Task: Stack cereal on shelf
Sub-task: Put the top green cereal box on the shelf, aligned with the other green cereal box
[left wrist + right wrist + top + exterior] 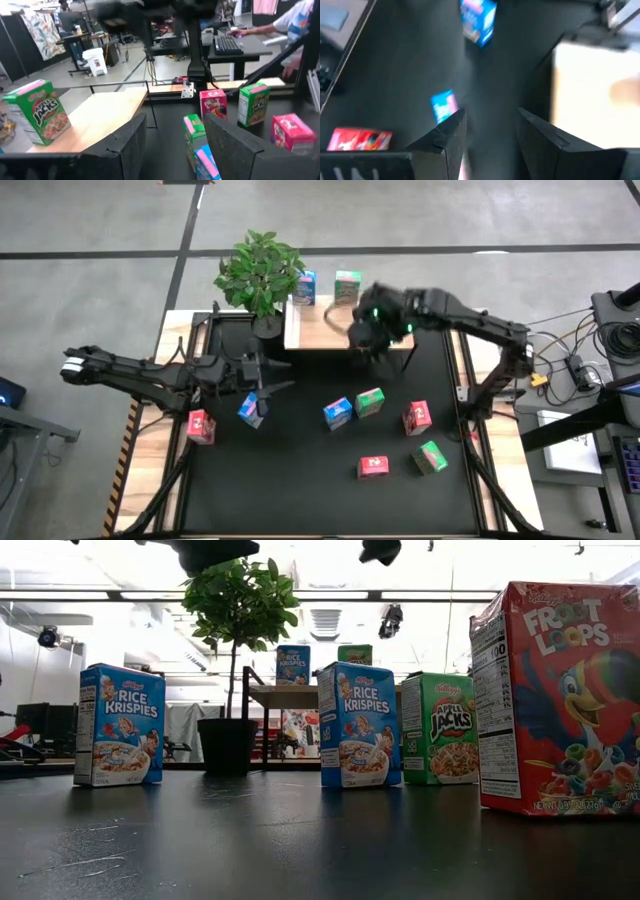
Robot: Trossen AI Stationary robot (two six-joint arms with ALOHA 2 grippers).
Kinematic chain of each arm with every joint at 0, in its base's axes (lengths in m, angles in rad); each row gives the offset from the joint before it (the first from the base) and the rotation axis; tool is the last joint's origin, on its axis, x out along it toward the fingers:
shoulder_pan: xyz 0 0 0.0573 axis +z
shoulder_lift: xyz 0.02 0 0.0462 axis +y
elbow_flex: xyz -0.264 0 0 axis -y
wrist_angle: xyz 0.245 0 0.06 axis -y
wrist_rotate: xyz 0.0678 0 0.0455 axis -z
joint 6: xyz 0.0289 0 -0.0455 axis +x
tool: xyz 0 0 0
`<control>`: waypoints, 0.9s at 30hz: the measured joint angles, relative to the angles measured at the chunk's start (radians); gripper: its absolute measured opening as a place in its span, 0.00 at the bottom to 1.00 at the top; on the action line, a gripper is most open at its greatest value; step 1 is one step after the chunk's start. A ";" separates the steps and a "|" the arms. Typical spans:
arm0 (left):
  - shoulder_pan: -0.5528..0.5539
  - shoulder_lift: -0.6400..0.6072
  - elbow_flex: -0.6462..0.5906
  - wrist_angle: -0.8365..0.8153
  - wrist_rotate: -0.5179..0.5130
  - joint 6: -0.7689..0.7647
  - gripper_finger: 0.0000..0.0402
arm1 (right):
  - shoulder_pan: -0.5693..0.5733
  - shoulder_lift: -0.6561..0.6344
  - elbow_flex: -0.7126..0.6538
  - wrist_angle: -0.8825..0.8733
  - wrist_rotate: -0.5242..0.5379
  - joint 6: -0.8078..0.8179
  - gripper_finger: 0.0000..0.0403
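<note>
**Left arm nearest the next box**

Black table: two cereal boxes stand on the shelf at upper centre. The left gripper, open and empty, hovers just above-right of the left-hand blue box. The right gripper, open and empty, hangs by the shelf.

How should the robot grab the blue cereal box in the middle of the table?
The blue box stands upright on the table, close beside a green box. Best to come from straight above and pinch its narrow top across the thin sides, turning the fingers so neither bumps the green box.
</note>
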 joint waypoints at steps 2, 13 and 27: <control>0.000 0.000 0.000 0.003 0.000 -0.022 0.46 | 0.051 -0.039 -0.100 0.012 0.070 0.045 0.37; -0.002 0.000 0.001 0.003 0.000 -0.024 0.46 | 0.158 -0.215 -0.570 0.144 0.272 0.227 0.41; -0.002 -0.010 0.002 0.060 -0.001 -0.044 0.46 | 0.151 -0.130 -0.666 0.212 0.262 0.149 0.70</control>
